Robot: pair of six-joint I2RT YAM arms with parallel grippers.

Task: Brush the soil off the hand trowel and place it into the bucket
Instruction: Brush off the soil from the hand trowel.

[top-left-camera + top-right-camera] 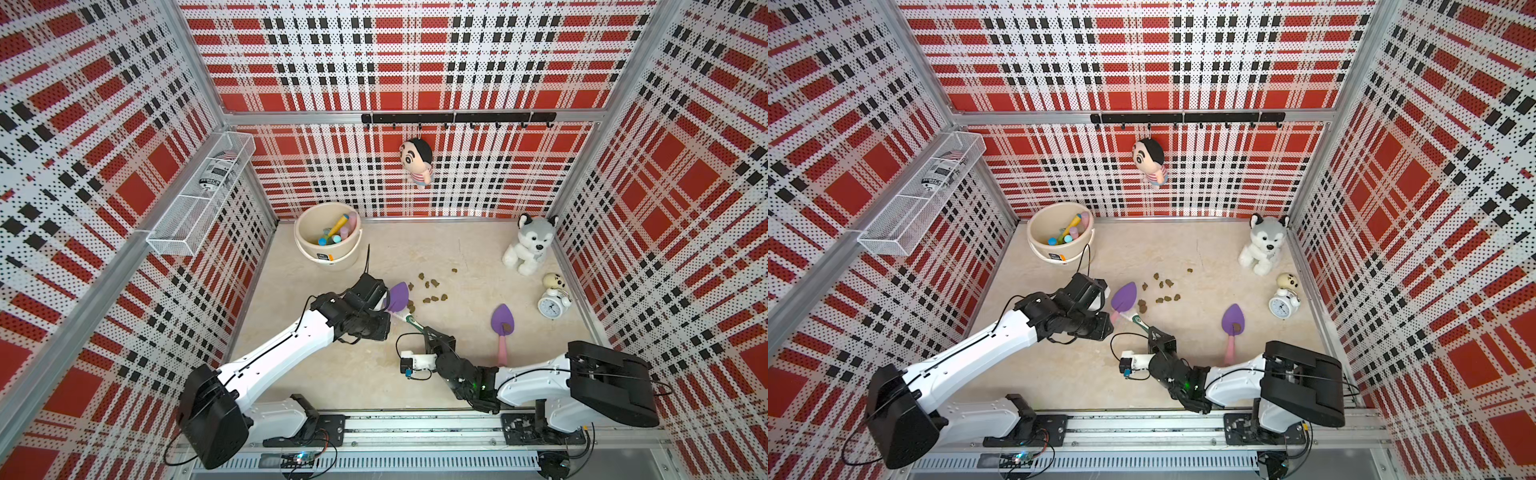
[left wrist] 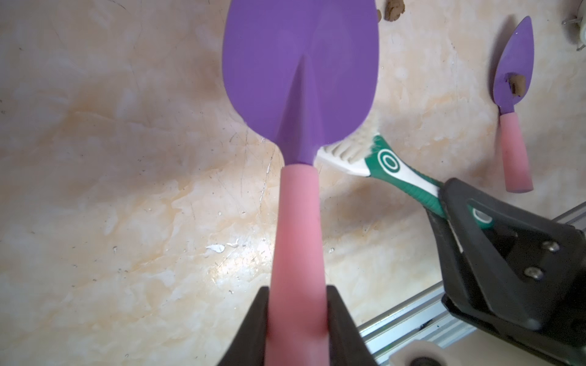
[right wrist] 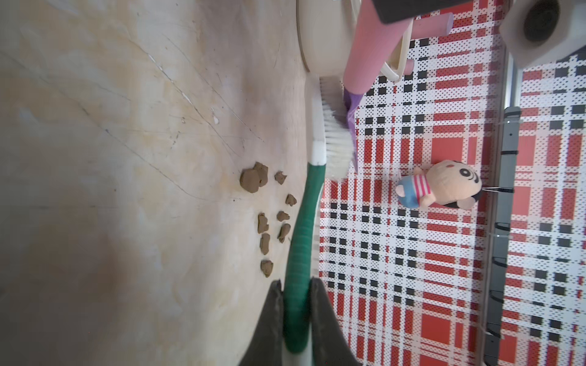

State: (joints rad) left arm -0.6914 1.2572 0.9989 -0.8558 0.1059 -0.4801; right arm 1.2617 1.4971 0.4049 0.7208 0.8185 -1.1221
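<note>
My left gripper is shut on the pink handle of a hand trowel, which it holds above the table. The purple blade shows no soil on the face I see. My right gripper is shut on the green handle of a white-bristled brush. The bristles touch the blade near its neck. Several soil lumps lie on the table beside the blade. The cream bucket stands at the back left, behind the left arm.
A second purple trowel with one lump on its blade lies behind the right arm. A husky plush, a small figure and an alarm clock stand at the right. The bucket holds several coloured tools.
</note>
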